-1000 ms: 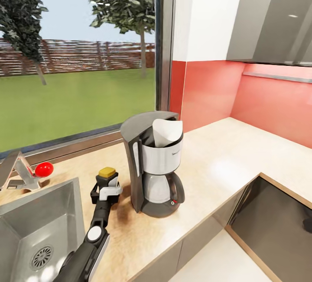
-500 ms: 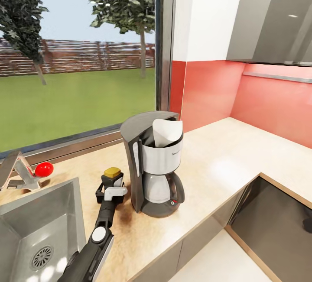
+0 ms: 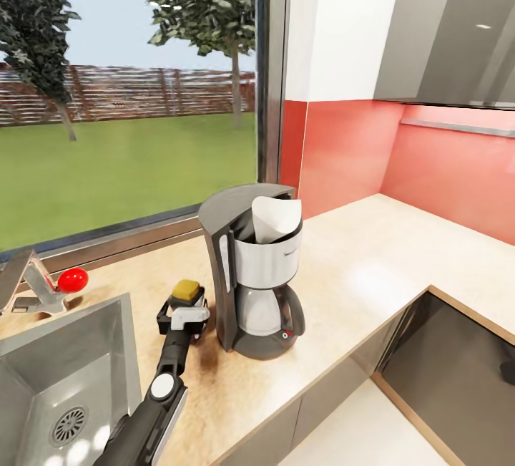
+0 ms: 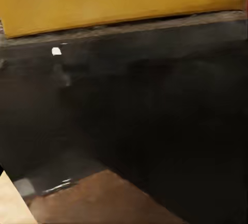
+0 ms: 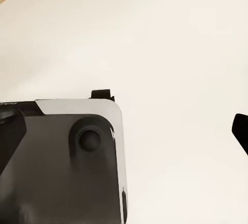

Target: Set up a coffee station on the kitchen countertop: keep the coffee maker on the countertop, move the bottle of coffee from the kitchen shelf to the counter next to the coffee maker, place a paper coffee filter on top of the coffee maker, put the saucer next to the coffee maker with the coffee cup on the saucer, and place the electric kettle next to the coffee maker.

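Head view: the left gripper [image 3: 184, 311] is clamped on the bottle of coffee [image 3: 186, 293], whose yellow-gold cap rises just above the fingers. Bottle and gripper stand low over the countertop [image 3: 372, 265]. Just beside the gripper, on its outer side away from the sink [image 3: 50, 369], is the coffee maker [image 3: 256, 273], upright on the countertop, with the paper coffee filter [image 3: 275, 218] seated in its open top. Left wrist view: the bottle of coffee [image 4: 134, 105] lies close against the lens, cap edge and dark body visible. Right wrist view: part of the right gripper [image 5: 170, 146] against a pale surface; whether its jaws are apart or together cannot be told.
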You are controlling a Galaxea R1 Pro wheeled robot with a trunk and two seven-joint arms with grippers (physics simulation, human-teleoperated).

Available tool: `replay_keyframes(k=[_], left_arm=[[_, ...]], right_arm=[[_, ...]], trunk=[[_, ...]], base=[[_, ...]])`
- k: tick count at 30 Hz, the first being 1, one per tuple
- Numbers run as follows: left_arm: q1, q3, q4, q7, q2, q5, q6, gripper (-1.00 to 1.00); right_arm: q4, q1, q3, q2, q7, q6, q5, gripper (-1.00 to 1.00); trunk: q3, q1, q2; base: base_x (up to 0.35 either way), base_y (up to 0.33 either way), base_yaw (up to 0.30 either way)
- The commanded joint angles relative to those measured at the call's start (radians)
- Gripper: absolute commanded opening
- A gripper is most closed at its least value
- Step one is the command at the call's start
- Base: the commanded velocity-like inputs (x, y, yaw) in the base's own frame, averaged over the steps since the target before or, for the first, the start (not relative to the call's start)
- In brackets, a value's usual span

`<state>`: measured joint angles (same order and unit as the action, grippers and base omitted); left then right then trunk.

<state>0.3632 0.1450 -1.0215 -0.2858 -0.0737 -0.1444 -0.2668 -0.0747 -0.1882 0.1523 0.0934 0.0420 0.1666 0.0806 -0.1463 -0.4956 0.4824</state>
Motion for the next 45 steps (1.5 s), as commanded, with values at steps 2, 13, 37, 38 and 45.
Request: replay_keyframes(k=[2, 13, 37, 38, 45], left_arm=[[0.001, 0.001, 0.000, -0.010, 0.000, -0.011, 0.000, 1.00], [0.001, 0.002, 0.000, -0.027, 0.000, -0.011, 0.000, 1.00], [0.001, 0.002, 0.000, -0.030, -0.001, -0.011, 0.000, 1.00], [0.001, 0.002, 0.000, -0.030, -0.001, -0.010, 0.000, 1.00], [0.001, 0.002, 0.000, -0.030, -0.001, -0.009, 0.000, 1.00]], right_arm=[[0.001, -0.001, 0.009, 0.000, 0.004, 0.004, 0.008, 1.00], [0.001, -0.001, 0.009, 0.000, 0.004, 0.004, 0.008, 1.00], [0.001, -0.001, 0.009, 0.000, 0.004, 0.004, 0.008, 1.00], [0.001, -0.001, 0.009, 0.000, 0.004, 0.004, 0.008, 1.00], [0.001, -0.001, 0.009, 0.000, 0.004, 0.004, 0.008, 1.00]], trunk=[[-0.002, 0.000, 0.002], [-0.002, 0.000, 0.002], [-0.002, 0.000, 0.002], [-0.002, 0.000, 0.002], [-0.002, 0.000, 0.002]], base=[[0.000, 0.000, 0.000], [0.000, 0.000, 0.000], [-0.032, -0.022, 0.000], [-0.001, -0.001, 0.000], [0.000, 0.000, 0.000]])
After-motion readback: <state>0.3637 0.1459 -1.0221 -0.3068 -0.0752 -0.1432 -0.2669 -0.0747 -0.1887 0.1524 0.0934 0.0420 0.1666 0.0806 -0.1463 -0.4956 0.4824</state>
